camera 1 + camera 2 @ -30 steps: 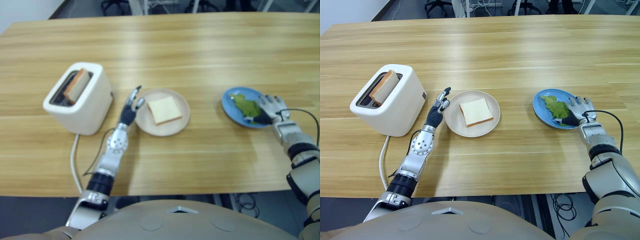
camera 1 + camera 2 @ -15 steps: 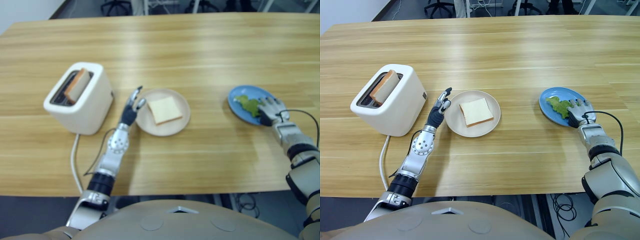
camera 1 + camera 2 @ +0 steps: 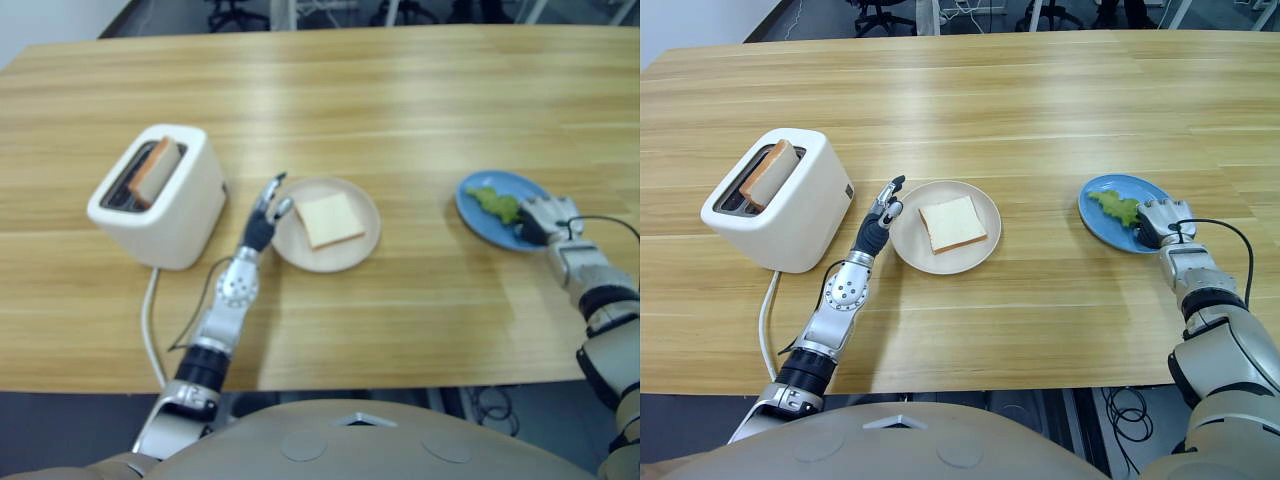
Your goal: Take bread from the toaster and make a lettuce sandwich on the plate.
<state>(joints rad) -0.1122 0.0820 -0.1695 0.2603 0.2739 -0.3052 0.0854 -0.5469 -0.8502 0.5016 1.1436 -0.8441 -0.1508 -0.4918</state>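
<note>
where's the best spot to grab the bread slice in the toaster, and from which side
Pinch the bread slice by its top edge, across the two flat faces, coming straight down from above. It stands on edge in the slot of the toaster with only its upper part showing, and the toaster walls block any sideways approach to its lower part.

Stereo head pair, looking forward and down, sharing one wooden table (image 3: 1040,90)
</note>
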